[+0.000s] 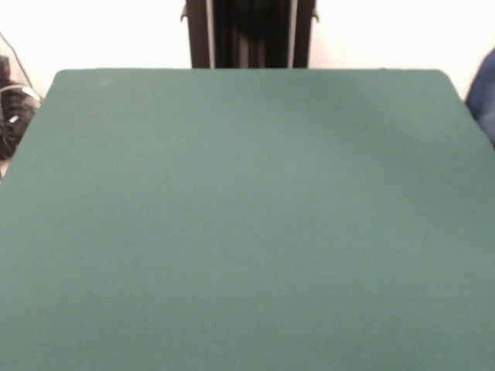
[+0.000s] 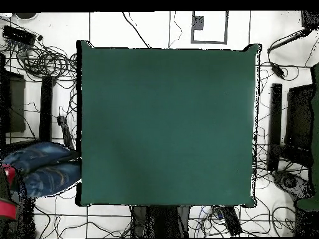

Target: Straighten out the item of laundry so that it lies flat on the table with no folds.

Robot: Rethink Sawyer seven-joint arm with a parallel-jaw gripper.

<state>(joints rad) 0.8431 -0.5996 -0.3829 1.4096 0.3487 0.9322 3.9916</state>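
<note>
Spreading wide, the green table (image 2: 168, 124) stands among floor cables (image 2: 37, 59).

I am in a lab, a room made for testing robots. My green table (image 1: 247, 232) stands alone on a white floor (image 2: 156, 28) marked with thin lines. Black cables (image 2: 37, 59) lie in loops and tangles all around it. Dark boxes and stands (image 2: 299, 118) sit at one side. My black pedestal (image 1: 249, 35) rises at the table's far edge, by a plain white wall (image 1: 100, 31). A person in blue (image 2: 40, 168) sits beside the table.
</note>
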